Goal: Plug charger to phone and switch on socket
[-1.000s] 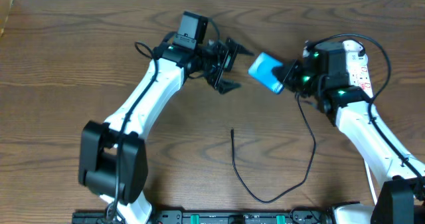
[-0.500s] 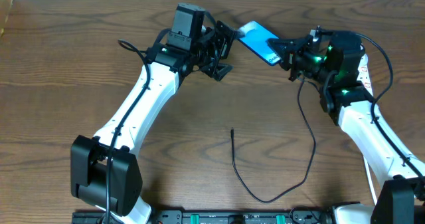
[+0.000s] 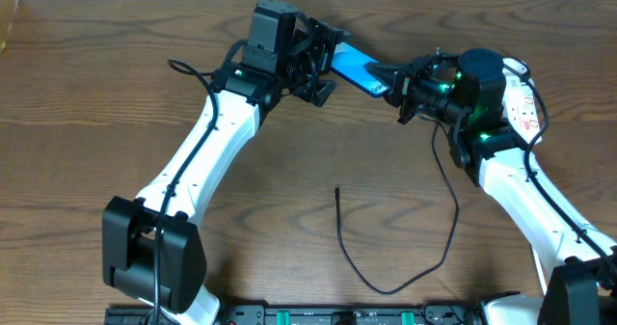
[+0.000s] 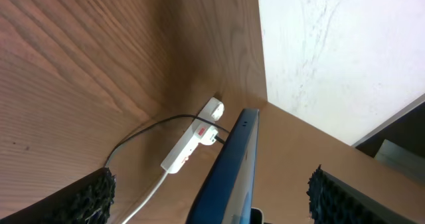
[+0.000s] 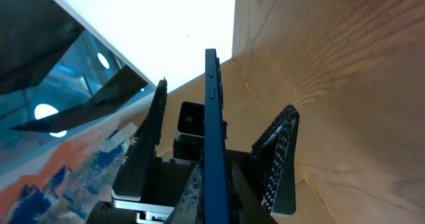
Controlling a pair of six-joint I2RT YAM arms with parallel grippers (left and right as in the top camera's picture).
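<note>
Left tool [image 3: 333, 63]: jaws wide, holding nothing. It sits at the far side of the table [image 3: 96, 122], mouth facing right. In my left wrist view both fingers [image 4: 89, 194] stand clear of the phone, with a gap on either side.

Phone [image 3: 359, 69]: lifted off the table, slung between my two tools. Its long axis runs from far-left to slightly nearer right. Its left end sits inside the open mouth of the left tool. From both wrist views it shows edge-on [image 4: 232, 164], so its broad faces point toward the left tool's pads. That fits a pinch across the thickness.

Charger [image 3: 405, 272]: the free plug end lies on the table near the middle, well apart from the phone and nearer to me than both tools. The cable loops toward me, then rises right toward the socket.

Right tool [image 3: 390, 77]: clamped on the phone's right end and carrying it alone.

Socket [image 3: 521, 98]: far right, partly hidden behind my right arm. The left wrist view shows it as a white strip with a red mark [image 4: 189, 144]. I cannot read the switch state.

Judgement: everything turns on the phone's left end being centred between the left pads. Closing the left tool looks like the next step, which would free the right one. The plug is not yet in.
</note>
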